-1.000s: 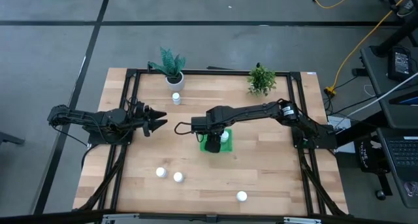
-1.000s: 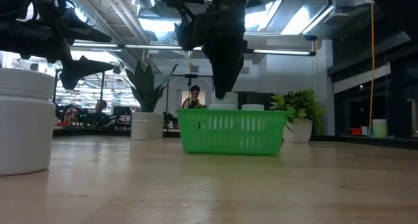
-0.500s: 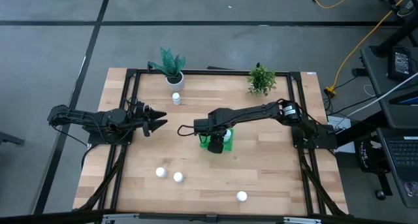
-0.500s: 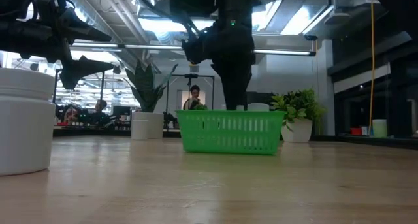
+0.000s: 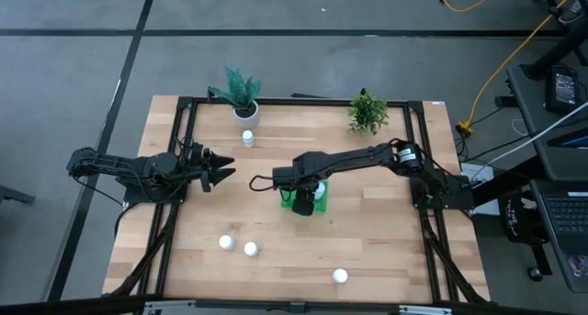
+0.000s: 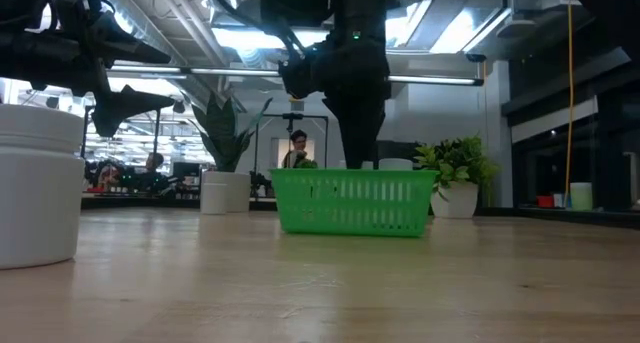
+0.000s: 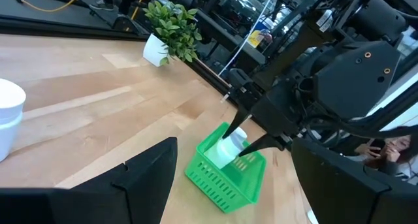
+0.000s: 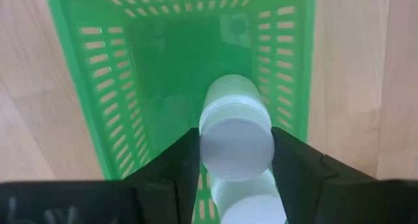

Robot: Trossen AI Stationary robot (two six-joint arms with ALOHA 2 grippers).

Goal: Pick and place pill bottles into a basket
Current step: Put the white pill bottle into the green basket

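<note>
Green meshed plastic walls of the small rectangular basket [image 8: 91, 87], set near the middle of the wooden table [image 5: 386, 251], are largely covered in the high view by the right gripper [image 8: 235, 160], lowered into it. A small white cylindrical pill bottle [image 8: 235, 136] is clamped between its dark fingers [image 8: 179, 162]; another bottle [image 8: 251, 208], cut off below, is seen beneath. Four white bottles [image 5: 248, 249] are left on the table. The left gripper [image 5: 216, 168] is held spread and empty near the left edge.
</note>
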